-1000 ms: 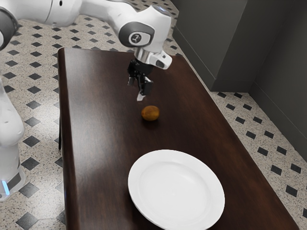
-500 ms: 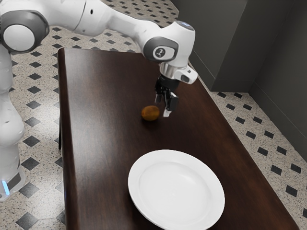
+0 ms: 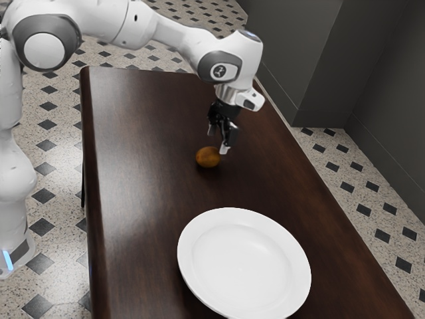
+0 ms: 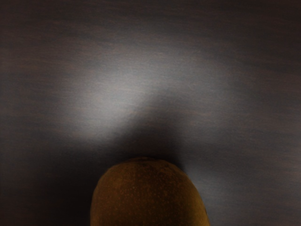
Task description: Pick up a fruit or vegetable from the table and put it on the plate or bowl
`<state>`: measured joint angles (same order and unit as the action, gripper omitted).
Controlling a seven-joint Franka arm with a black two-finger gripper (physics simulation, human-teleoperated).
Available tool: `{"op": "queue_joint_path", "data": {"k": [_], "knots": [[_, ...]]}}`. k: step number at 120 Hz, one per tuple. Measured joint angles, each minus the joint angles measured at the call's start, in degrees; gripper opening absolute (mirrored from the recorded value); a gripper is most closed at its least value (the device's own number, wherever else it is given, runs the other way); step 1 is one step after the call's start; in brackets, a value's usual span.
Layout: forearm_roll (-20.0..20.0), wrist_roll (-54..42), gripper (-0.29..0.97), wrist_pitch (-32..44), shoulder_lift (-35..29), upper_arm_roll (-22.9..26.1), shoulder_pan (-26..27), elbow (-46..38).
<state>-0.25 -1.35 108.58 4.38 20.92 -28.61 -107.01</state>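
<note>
A brown kiwi point(image 3: 208, 157) lies on the dark wooden table point(image 3: 133, 166), near its middle. My gripper point(image 3: 223, 142) hangs just above the kiwi, slightly toward the exterior view's right and back, with its fingers open and pointing down, nothing between them. In the wrist view the kiwi point(image 4: 148, 194) sits large and blurred just under my hand, on the dark tabletop point(image 4: 150, 70). A white plate point(image 3: 192, 229) rests empty on the table nearer the front, a hand's length from the kiwi.
The table's edges drop to a tiled floor point(image 3: 53, 133) on both sides. A grey wall point(image 3: 319, 53) stands behind the table at the exterior view's right. Bare tabletop surrounds the kiwi.
My hand swung from behind the kiwi to the exterior view's right and dropped beside it, then came back a little to the left, closer over the kiwi. Kiwi and plate stayed put.
</note>
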Motion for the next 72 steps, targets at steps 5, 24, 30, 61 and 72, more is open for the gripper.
{"op": "queue_joint_path", "data": {"k": [5,24,30,61,72], "knots": [[0.1,-0.1,0.68,0.0,0.2,0.0,0.2,-0.1],[0.4,-0.6,0.68,0.0,0.6,0.0,0.8,-0.5],[0.4,-0.7,0.68,0.0,0.8,0.0,0.8,-0.6],[0.5,-1.1,0.68,0.1,1.4,0.0,-0.1,-1.4],[0.5,-1.3,0.68,0.4,2.2,0.0,0.1,-1.4]]}}
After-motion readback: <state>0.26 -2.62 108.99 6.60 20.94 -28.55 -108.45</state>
